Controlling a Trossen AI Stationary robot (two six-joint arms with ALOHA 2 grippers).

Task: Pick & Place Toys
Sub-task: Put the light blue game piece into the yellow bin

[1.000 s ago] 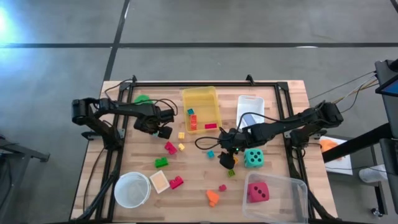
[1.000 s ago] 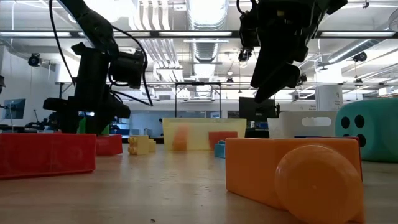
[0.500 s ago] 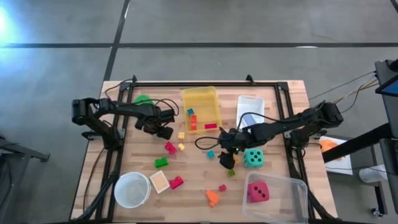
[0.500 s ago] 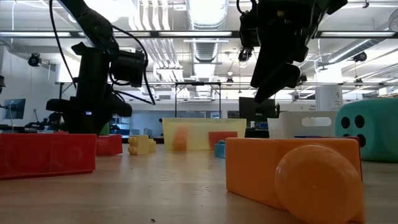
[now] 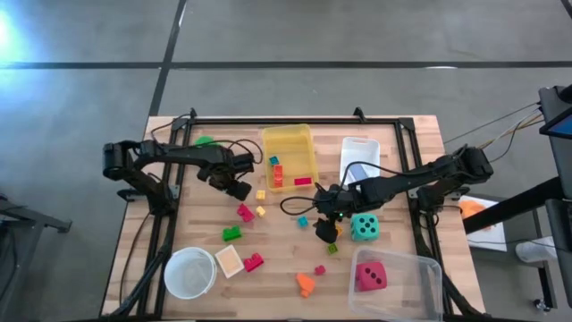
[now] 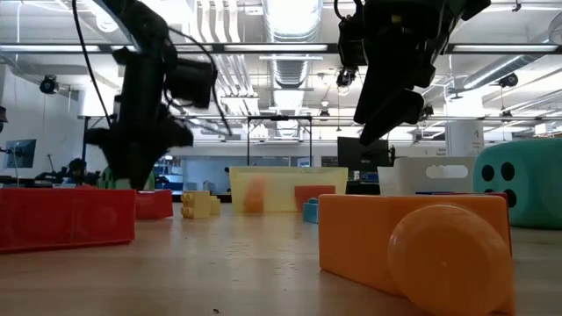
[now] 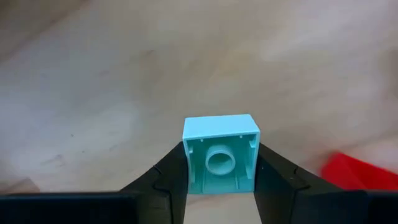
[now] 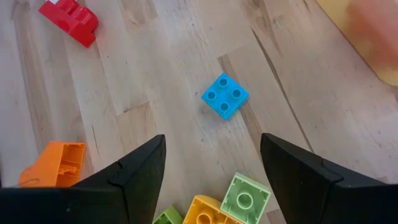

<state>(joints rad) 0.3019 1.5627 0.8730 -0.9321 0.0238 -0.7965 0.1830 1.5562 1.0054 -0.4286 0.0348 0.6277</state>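
My left gripper [image 5: 239,190] hangs left of the yellow bin [image 5: 289,154], shut on a small pale teal block [image 7: 221,155]. My right gripper [image 5: 326,229] stands open at mid-table beside the teal die [image 5: 363,226]. It hovers over a blue block [image 8: 224,95], a green block [image 8: 245,198] and an orange block [image 8: 53,165], all lying on the wood. More toy blocks, pink [image 5: 244,212], green [image 5: 231,233] and red [image 5: 254,262], lie scattered. A pink-red die [image 5: 370,275] sits in the clear bin [image 5: 420,268]. My left gripper pinches the teal block by two opposite side walls [image 7: 186,163] between its two fingers [image 7: 166,178]. The fingers point down from above. The block's hollow underside faces the wrist camera, and the block hangs clear of the table.
A white bin [image 5: 359,156] stands right of the yellow bin. A round white bowl [image 5: 190,273] and a small square tray [image 5: 230,260] sit near the front left. A green die [image 5: 205,141] lies at the far left. Cables cross mid-table.
My left gripper has risen from the table and drifted a little toward the yellow bin, its wrist turning slightly. My right gripper has kept still.
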